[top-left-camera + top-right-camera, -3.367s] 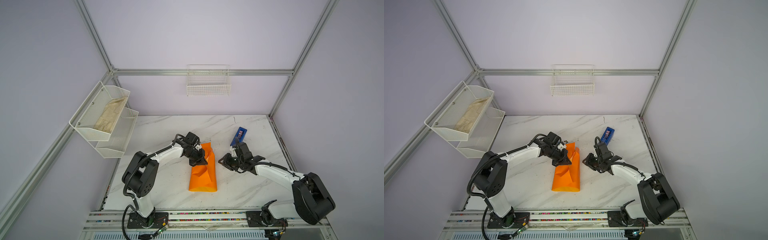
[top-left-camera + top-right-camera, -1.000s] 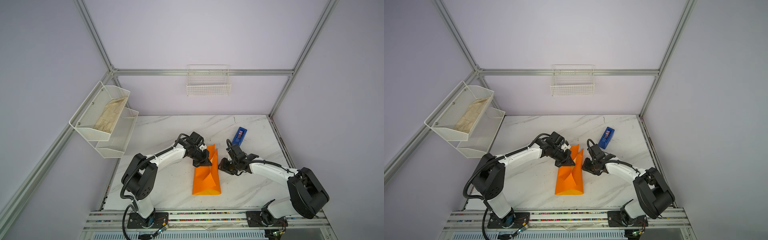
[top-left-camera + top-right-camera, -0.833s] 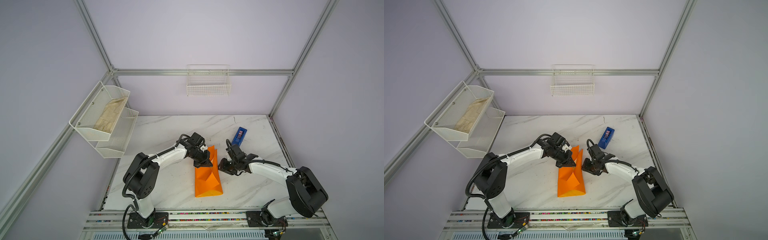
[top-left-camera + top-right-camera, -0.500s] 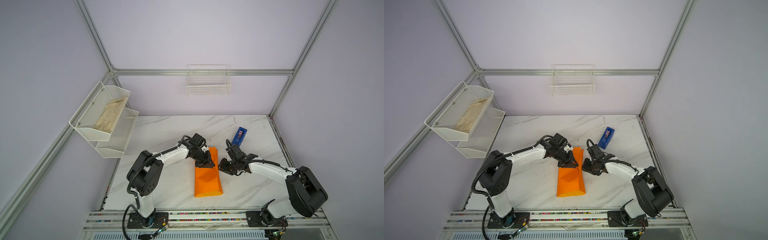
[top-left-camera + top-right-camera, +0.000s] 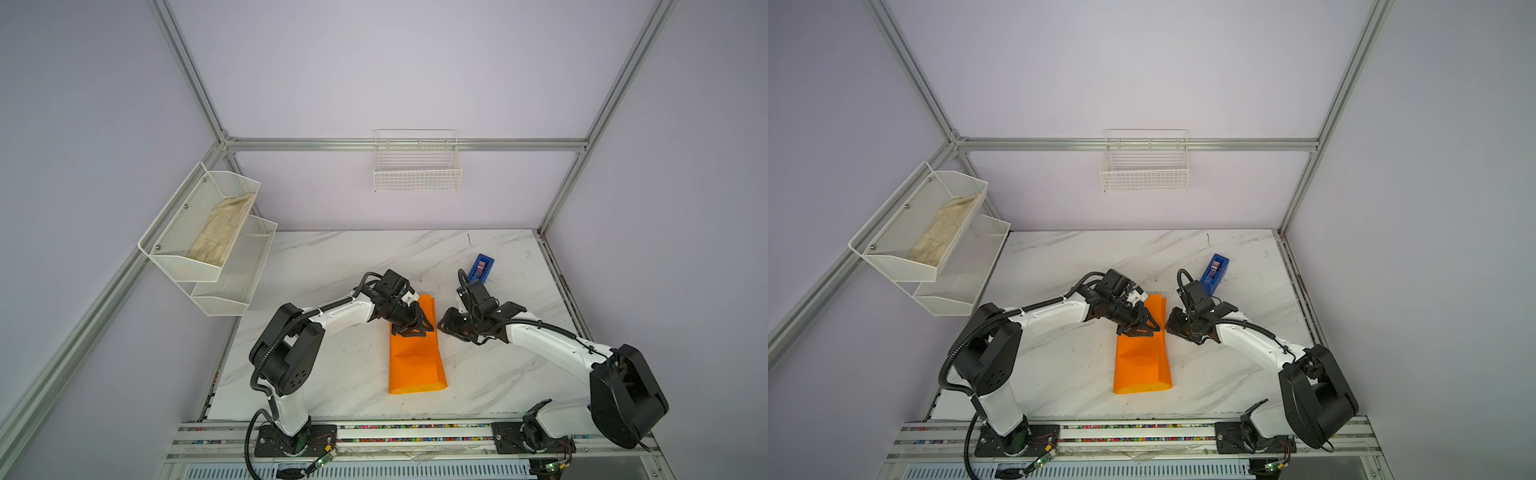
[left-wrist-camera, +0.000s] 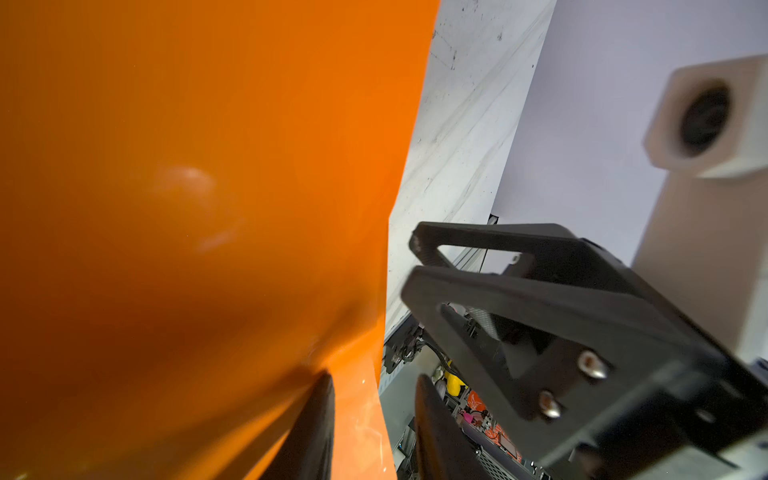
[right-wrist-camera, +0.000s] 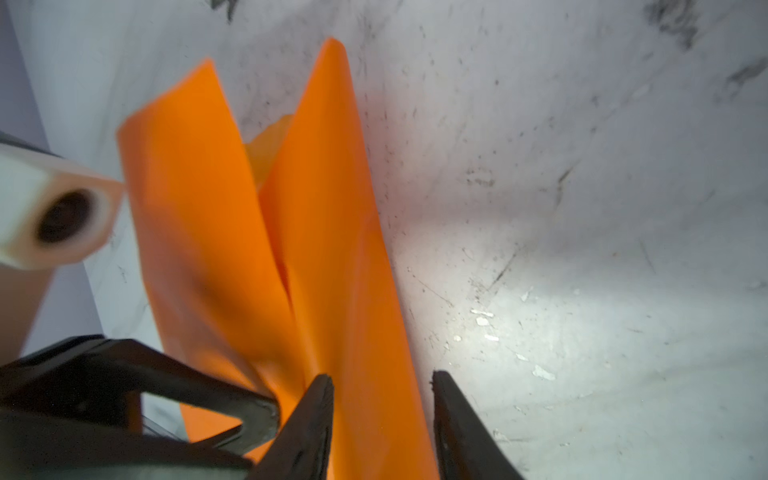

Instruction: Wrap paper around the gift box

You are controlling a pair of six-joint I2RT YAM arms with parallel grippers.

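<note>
Orange paper [image 5: 415,361] folded over, creased flattened tube, veined marble table [image 5: 353,257]

**Plain orange on grey-veined white**

The paper [image 5: 415,361] under and between my jaws is one plain bright orange. Its folds read darker, and a paler yellow-orange shows in the opening at the end away from my right jaws. My left gripper [image 6: 372,376] and right gripper [image 7: 381,374] are matte black; my arms [image 5: 345,318] behind them are white with black joints. The table [image 5: 332,266] around my jaws is white marble with thin grey veins and dark specks. Beyond my right jaws stands a bright blue tape dispenser [image 5: 481,267]. Well past my left jaws, a white mesh rack [image 5: 183,266] holds a beige cloth [image 5: 222,230]. Far ahead of both hangs a white wire basket [image 5: 417,180] on pale lilac walls [image 5: 415,62].
</note>
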